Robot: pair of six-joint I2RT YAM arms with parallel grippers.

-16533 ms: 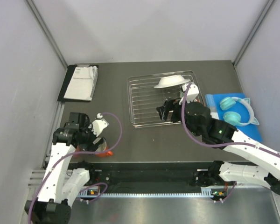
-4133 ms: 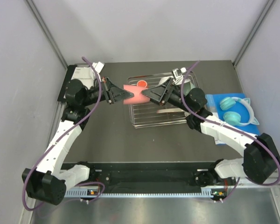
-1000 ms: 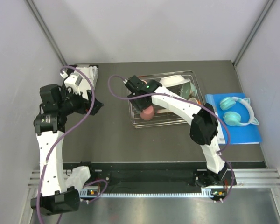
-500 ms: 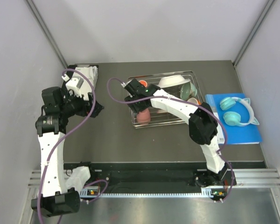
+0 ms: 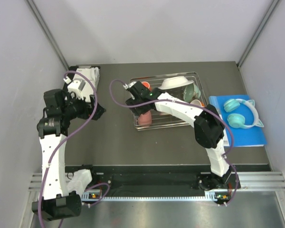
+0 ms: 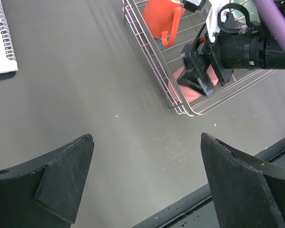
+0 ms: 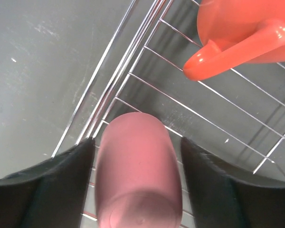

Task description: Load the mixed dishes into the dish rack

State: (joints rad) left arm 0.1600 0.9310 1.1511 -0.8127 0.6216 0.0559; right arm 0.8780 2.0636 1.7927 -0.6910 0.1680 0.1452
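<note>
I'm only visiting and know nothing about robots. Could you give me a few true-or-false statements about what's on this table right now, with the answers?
1. The orange mug is inside the dish rack. True.
2. The left jaws are holding a plate. False: they stand wide open with nothing between them, over the table.
3. The pink cup sits between the right jaws, over the rack's wires. True.
4. The teal headphones are in the rack. False: they lie on a blue pad to the right of the rack, outside it.
</note>
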